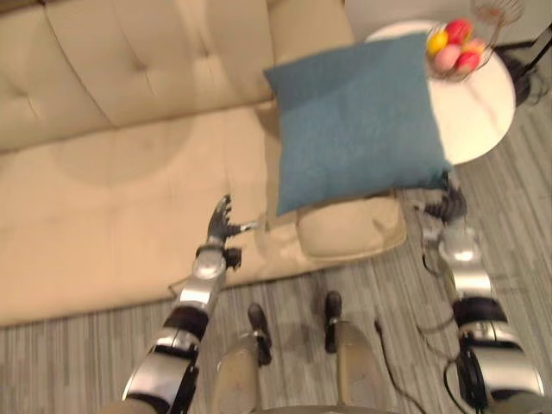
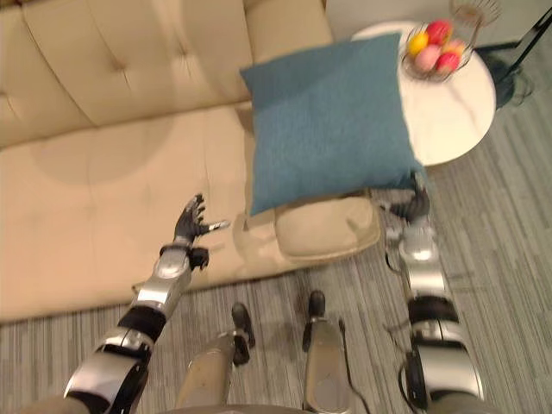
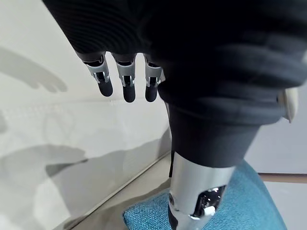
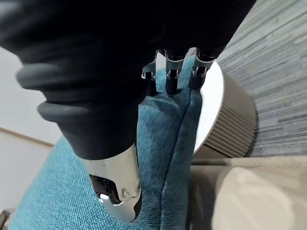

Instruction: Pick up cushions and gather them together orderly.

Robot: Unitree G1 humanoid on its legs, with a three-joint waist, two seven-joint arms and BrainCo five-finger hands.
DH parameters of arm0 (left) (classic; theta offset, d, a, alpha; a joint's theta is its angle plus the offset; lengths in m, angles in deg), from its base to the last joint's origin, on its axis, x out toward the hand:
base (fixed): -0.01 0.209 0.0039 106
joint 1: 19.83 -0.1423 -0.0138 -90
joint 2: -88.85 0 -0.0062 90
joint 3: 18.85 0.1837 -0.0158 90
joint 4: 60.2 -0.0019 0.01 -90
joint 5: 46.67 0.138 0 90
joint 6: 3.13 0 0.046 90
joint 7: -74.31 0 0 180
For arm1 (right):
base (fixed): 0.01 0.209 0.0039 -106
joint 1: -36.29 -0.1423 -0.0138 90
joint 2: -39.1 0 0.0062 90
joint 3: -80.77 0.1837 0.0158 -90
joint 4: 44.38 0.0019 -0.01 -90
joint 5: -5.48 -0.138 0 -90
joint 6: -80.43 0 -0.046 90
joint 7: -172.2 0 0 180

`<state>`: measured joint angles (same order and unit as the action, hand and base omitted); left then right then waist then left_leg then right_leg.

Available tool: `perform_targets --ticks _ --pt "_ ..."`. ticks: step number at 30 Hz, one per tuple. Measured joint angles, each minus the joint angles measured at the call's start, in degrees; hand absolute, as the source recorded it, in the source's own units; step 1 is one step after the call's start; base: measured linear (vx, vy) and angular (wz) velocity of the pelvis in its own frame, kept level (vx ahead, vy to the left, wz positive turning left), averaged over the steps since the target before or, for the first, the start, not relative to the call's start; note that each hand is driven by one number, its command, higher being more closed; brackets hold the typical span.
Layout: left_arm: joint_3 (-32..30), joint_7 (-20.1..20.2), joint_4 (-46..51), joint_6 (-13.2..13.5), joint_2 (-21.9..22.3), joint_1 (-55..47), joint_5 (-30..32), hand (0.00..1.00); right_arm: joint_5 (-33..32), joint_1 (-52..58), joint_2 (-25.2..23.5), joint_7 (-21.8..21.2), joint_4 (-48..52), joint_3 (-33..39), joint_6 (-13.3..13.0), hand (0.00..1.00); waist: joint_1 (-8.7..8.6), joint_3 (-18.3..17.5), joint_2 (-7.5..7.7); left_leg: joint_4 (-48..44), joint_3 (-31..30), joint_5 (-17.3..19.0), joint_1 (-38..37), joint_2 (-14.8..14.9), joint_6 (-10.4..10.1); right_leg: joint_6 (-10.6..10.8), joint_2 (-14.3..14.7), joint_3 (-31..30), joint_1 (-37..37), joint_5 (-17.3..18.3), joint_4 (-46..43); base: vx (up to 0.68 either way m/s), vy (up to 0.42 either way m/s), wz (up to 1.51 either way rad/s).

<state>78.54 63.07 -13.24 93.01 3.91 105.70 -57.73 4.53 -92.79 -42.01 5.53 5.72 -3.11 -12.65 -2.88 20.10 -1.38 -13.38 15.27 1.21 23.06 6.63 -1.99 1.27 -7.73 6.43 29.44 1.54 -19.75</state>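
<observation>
The cushion (image 1: 358, 121) lies over the sofa's (image 1: 103, 198) right end, the right hand open at its near right corner; the left hand (image 1: 222, 224) is spread wide. Tidy placing is judged to be called for next.

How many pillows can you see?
2: a blue cushion by the right hand, and a beige cushion under it on the sofa. Others may be hidden.

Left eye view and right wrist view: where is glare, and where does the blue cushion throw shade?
Left eye view: the round white table glares; the blue cushion darkens the sofa beside its left edge. Right wrist view: the table top shows blank white past the cushion.
</observation>
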Motion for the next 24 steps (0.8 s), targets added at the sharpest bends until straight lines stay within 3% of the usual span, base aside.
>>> perform_targets --ticks 2,3,5,11,15,21,24 --pt "1.3 -0.8 -4.6 0.0 -0.1 9.2 -1.7 0.00 -1.5 -8.5 0.4 2.1 -3.1 -1.7 0.9 0.00 -0.18 2.6 -0.01 2.6 0.1 -2.5 2.2 -0.5 0.1 -0.3 0.0 -0.3 3.2 -1.4 0.3 -0.09 -0.037 0.05" --pt "1.7 -1.1 -5.4 0.0 -0.2 11.1 -2.0 1.00 -1.7 -10.2 0.3 2.7 -3.6 -2.0 1.2 1.00 -0.17 3.1 0.01 3.0 0.2 -2.9 2.6 -0.5 0.1 -0.3 0.0 -0.4 3.9 -1.7 0.4 -0.08 -0.023 -0.05" --pt "3.6 -1.5 -7.3 0.0 0.5 17.2 -3.6 1.00 -2.0 -15.0 0.1 4.0 -3.8 -5.1 1.6 1.00 -0.69 3.9 0.02 3.7 0.9 -3.6 4.9 0.2 0.0 -0.4 0.4 -1.2 6.1 -3.3 1.9 -0.06 -0.019 -0.16" --pt "4.8 -2.7 -7.2 0.0 2.7 22.3 -8.1 1.00 -2.8 -18.0 -0.9 4.5 0.5 -10.7 1.8 1.00 -1.34 3.9 0.06 3.4 4.0 -3.3 5.7 2.0 -0.4 -0.7 1.8 -3.1 8.0 -4.0 2.2 0.00 -0.032 -0.20" --pt "4.8 -3.4 -6.1 0.0 0.6 22.4 -9.8 1.00 -5.8 -17.0 -0.9 4.5 5.9 -13.8 1.3 1.00 -1.28 3.9 0.06 3.4 5.4 -3.1 4.9 3.1 -0.8 -0.8 2.7 -3.5 8.0 -4.1 2.2 0.01 -0.065 -0.16" --pt "5.5 -4.0 -3.2 -0.1 -0.6 23.4 -9.8 1.00 -8.9 -6.6 -2.6 4.4 15.0 -15.1 -1.1 1.00 -1.06 3.9 0.06 3.5 5.8 -3.2 2.8 3.2 -0.8 -0.8 2.8 -3.5 6.2 -4.1 2.0 0.04 -0.029 -0.03" --pt "5.7 -4.2 6.1 0.3 -1.3 17.7 -9.6 1.00 -10.0 2.9 -5.3 4.3 20.4 -15.1 -1.1 1.00 -0.85 3.9 0.02 4.5 5.6 -3.2 -1.0 3.0 -0.9 -0.7 2.8 -3.3 2.6 -3.9 2.0 0.05 -0.009 0.05"
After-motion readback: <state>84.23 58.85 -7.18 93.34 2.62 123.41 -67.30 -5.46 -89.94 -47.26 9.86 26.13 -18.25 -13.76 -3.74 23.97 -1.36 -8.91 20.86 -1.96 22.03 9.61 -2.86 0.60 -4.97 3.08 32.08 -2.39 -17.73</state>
